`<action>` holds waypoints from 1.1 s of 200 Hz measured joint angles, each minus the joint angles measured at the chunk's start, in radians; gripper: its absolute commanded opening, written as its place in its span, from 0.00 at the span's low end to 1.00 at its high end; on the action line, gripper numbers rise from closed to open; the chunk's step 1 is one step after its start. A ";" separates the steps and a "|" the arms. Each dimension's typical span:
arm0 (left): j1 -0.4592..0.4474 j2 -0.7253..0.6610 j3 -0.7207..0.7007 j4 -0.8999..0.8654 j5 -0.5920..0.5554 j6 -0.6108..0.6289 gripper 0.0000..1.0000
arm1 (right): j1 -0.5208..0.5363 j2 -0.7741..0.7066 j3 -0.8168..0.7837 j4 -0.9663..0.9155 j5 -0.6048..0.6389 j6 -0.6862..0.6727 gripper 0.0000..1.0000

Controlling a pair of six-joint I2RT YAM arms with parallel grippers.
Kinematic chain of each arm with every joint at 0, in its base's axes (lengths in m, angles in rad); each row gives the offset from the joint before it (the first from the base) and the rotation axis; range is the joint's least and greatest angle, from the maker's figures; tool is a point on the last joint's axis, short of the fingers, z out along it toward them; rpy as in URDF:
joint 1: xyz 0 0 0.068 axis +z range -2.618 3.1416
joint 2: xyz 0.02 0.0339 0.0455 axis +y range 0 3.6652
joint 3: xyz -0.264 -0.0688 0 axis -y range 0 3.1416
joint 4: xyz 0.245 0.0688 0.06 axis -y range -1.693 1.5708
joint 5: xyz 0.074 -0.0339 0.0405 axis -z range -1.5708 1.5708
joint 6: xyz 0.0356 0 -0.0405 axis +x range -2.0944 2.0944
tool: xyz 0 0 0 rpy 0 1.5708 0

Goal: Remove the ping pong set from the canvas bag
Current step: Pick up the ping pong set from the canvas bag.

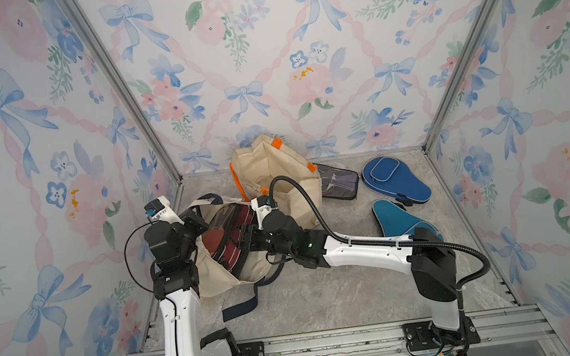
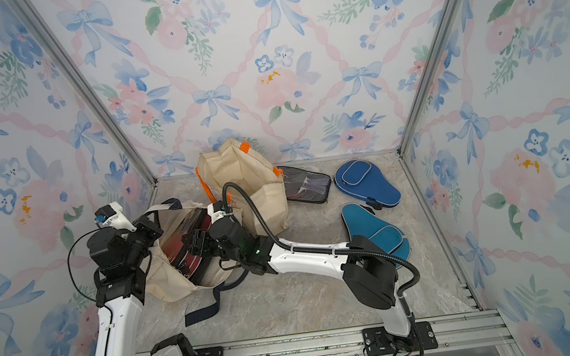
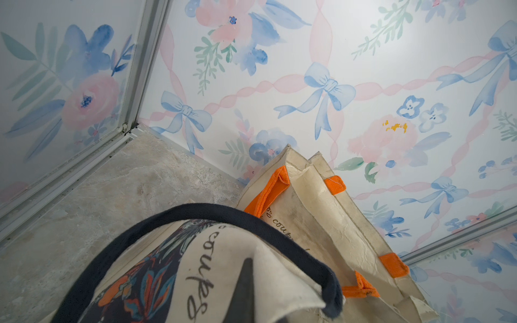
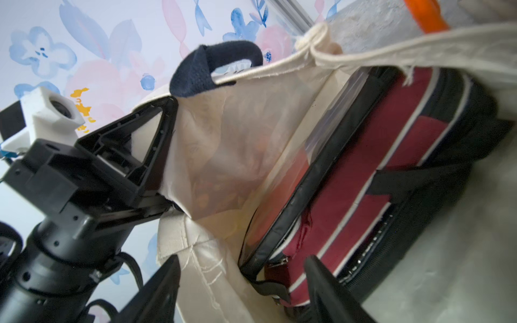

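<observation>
Where the ping pong set (image 4: 330,195) is lying: inside the canvas bag (image 1: 214,280), which is standing upright on the worktop (image 1: 327,292) near the left wall. The set, judged to be the maroon case with white stripes, is pointing one end toward the open mouth.
Left pincer (image 1: 202,221): pressing together on the bag's upper rim and holding it up, apparently so that the mouth gapes and the case has a way out.
Right pincer (image 4: 242,263): standing spread at the mouth, its tips straddling the near ends of the cases and gripping nothing yet. It is judged to be lining up for the pull.
Clear-fronted case (image 4: 338,131): lying pressed against the maroon one inside the bag. Whether it belongs to the set is not showing.
Navy strap (image 3: 195,208): arching loose over the raised rim.
Second bag (image 1: 275,172): standing upright just behind, orange handles up, likely parked out of the way.
Set aside: a clear pouch (image 1: 339,183) and two blue paddle covers (image 1: 396,180) are lying well apart to the right.
Hidden: canvas is covering the far ends of both cases. The right arm is blocking much of the mouth in both top views. The left pincer's second finger is lost behind cloth.
</observation>
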 measured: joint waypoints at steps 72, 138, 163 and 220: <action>-0.001 -0.014 -0.029 0.040 0.009 -0.012 0.00 | 0.000 0.178 0.169 -0.024 -0.017 0.131 0.65; -0.009 -0.019 -0.038 0.054 0.018 -0.018 0.00 | -0.014 0.278 0.284 -0.089 -0.009 0.190 0.64; -0.011 -0.019 -0.039 0.055 0.023 -0.018 0.00 | -0.023 0.319 0.335 -0.122 -0.008 0.217 0.64; -0.016 -0.027 -0.045 0.056 0.037 -0.018 0.00 | -0.028 0.334 0.374 -0.196 0.041 0.246 0.63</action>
